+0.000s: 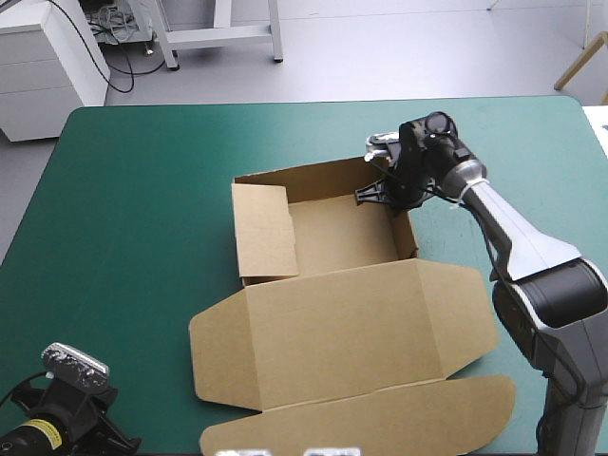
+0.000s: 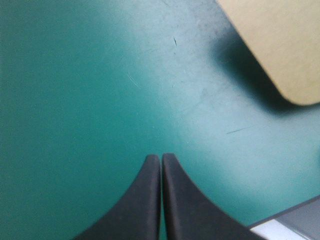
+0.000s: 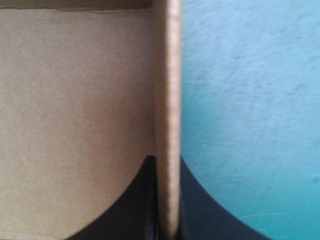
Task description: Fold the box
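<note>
While the right gripper [image 1: 385, 195] nips the box [image 1: 332, 313] at the tray's two-o'clock corner, the high view shows the job roughly half done, by my judgement. The box sits mid-table [image 1: 142, 190]. Its far and right walls are up, the nine-o'clock flap [image 1: 261, 233] leans or lies inward (I cannot tell which), and the lid [image 1: 380, 399] is flat toward six o'clock.

From the left wrist, the left gripper [image 2: 161, 159] has its fingers pressed together on nothing, over bare teal-green cover. A rounded corner of the lid lies ahead at its one o'clock, apart from it.

From the right wrist, the black fingers all but meet, with the right wall [image 3: 169, 100] standing on edge between them. The tray floor is at the gripper's nine o'clock and the cover at its three.

To do this step well, I would hold that pinch firm and low and turn the wall slowly about its crease. I would not lift, because the light tray could slide or the wall could buckle. I expect the idle left gripper is best brought to the nine-o'clock flap to brace the tray.
</note>
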`<action>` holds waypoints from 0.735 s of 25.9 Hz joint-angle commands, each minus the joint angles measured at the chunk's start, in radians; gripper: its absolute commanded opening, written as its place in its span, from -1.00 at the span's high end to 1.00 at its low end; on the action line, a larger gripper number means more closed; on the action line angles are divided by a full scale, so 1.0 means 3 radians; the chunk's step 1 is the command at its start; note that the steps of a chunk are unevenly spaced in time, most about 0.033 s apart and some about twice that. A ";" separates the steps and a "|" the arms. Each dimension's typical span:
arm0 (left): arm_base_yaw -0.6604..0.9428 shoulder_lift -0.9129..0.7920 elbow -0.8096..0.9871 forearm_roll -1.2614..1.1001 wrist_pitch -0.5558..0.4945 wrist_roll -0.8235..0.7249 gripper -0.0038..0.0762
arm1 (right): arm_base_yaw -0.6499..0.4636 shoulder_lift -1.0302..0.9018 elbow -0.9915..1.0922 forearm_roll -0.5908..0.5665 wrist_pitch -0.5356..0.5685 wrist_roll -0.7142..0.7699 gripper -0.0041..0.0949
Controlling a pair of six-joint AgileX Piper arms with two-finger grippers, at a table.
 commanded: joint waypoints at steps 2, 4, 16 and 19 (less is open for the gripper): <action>-0.0003 0.0027 -0.0063 0.0010 -0.0168 -0.0042 0.93 | -0.0449 -0.0345 -0.0187 -0.0299 -0.0024 -0.0246 0.96; -0.0003 0.0027 -0.0063 0.0010 -0.0168 -0.0042 0.93 | -0.0701 -0.0407 -0.0187 -0.0453 -0.0024 -0.0322 0.96; -0.0003 0.0027 -0.0063 0.0024 -0.0168 -0.0042 0.93 | -0.2903 -0.0520 -0.0187 0.0000 -0.0024 -0.0445 0.96; -0.0003 0.0027 -0.0063 0.0024 -0.0168 -0.0042 0.93 | -0.3058 -0.0520 -0.0187 -0.0029 -0.0024 -0.0445 0.85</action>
